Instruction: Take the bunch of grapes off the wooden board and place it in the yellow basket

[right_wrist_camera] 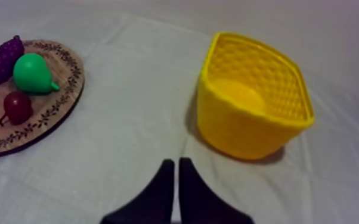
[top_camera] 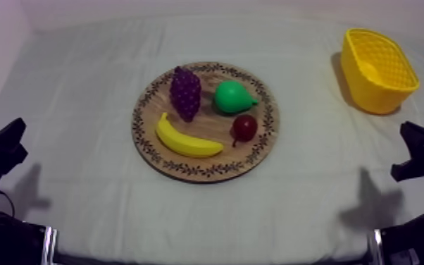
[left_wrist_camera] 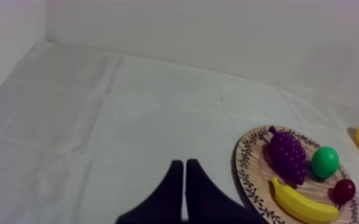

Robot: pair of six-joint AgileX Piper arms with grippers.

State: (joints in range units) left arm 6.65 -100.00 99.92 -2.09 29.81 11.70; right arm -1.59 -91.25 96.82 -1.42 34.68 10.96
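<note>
The left gripper (left_wrist_camera: 185, 170) is closed on nothing, its fingers laid together as a narrow wedge over the cloth (top_camera: 81, 106), well apart from the board (top_camera: 186, 169); no step of the task is judged to be begun. On the board the grapes (top_camera: 185, 93) are found at about 11 o'clock, lying flat with the stem end toward 12; the banana (top_camera: 186, 141) is laid across 7 o'clock, one end just beside the bunch's lower tip; the pear (top_camera: 232, 97) is set at 1 o'clock, just beside the grapes; the red fruit (top_camera: 244, 127) is placed near 3 o'clock. The basket (top_camera: 373, 95) is stood upright and apart at about 2 o'clock from the board. The right gripper (right_wrist_camera: 176, 170) is likewise closed and empty, near the basket.

Several faults may be expected from here; fingers brought down wide could be caught on the pear or the banana, since little room is left on either side; the knobbly, tapering bunch could be lost from a shallow grip; the basket, likely light, could be pushed or tipped if its rim is struck; a release made over the rim could let the grapes fall on the cloth.
</note>
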